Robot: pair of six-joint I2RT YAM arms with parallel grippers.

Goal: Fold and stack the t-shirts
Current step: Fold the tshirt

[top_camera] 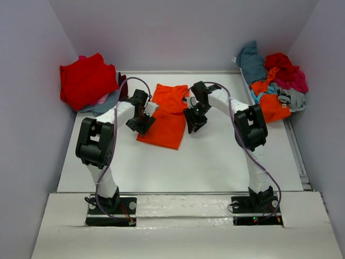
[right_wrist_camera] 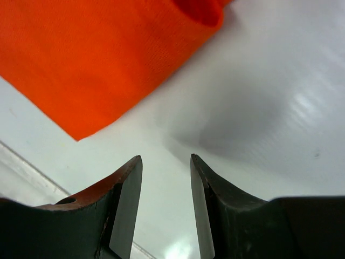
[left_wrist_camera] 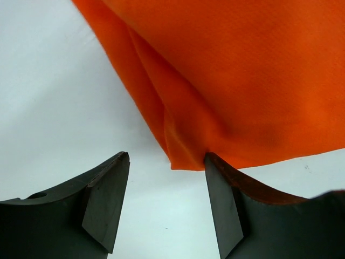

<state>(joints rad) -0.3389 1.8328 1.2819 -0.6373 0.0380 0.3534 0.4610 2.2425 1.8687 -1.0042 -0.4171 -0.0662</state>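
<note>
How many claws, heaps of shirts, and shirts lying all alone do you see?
Claws: 2 (left claw, right claw)
Heaps of shirts: 2 (left heap, right heap)
Shirts lying alone: 1 (orange shirt)
Total: 5

A white desk [top_camera: 215, 162] filled the middle of the scene. Its surface was smooth and slightly glossy, and in the right wrist view it carried a soft bright patch of reflected light. Plain pale lavender-grey walls enclosed it on three sides: a back wall [top_camera: 183, 32], a left wall [top_camera: 27, 118] and a right wall [top_camera: 326, 118]. A thin metal rail [top_camera: 298, 156] ran along the desk's right edge, and a raised white ledge [top_camera: 183, 208] crossed its near edge. The light was even and diffuse, leaving only faint, blurred shadows.
</note>
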